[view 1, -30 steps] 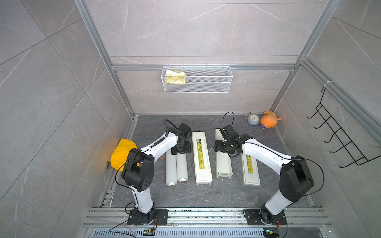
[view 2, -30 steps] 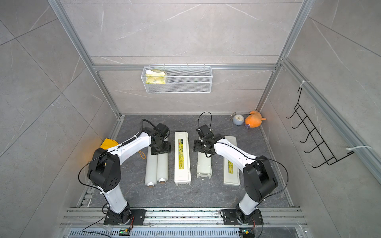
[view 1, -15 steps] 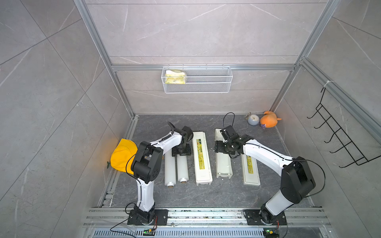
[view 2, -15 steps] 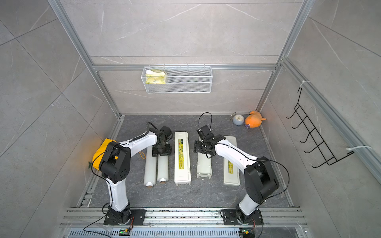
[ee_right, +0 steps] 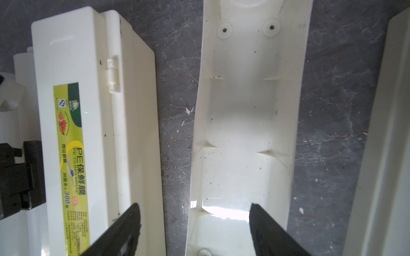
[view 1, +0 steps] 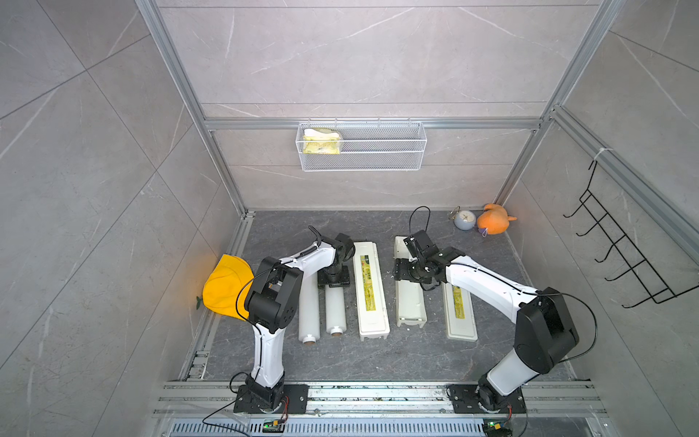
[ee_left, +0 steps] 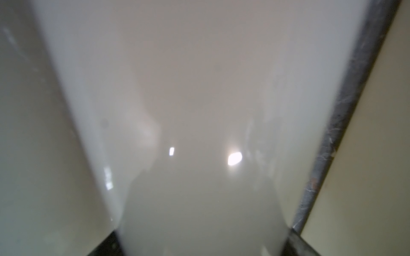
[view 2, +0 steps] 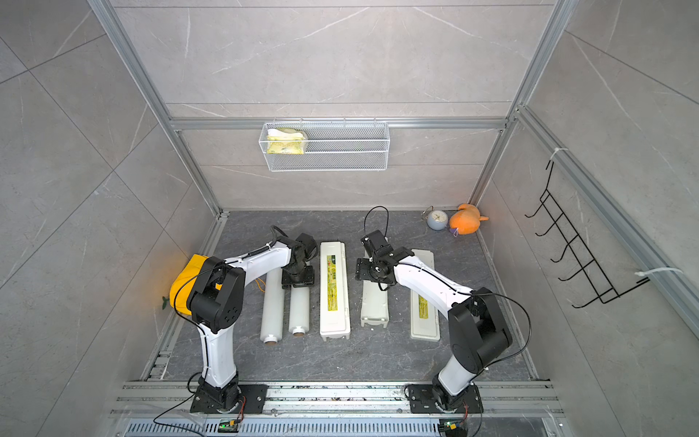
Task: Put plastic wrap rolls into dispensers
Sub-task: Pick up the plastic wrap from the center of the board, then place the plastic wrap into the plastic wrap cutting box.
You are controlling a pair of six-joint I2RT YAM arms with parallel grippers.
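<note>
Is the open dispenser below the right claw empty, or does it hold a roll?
Empty. The right wrist view shows the open dispenser with bare ribs inside; both plastic wrap rolls lie outside on the floor.

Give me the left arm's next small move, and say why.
Probably lift the roll now held in the left claw: that roll fills the left wrist view between the fingertips, and the open dispenser lies empty.
</note>
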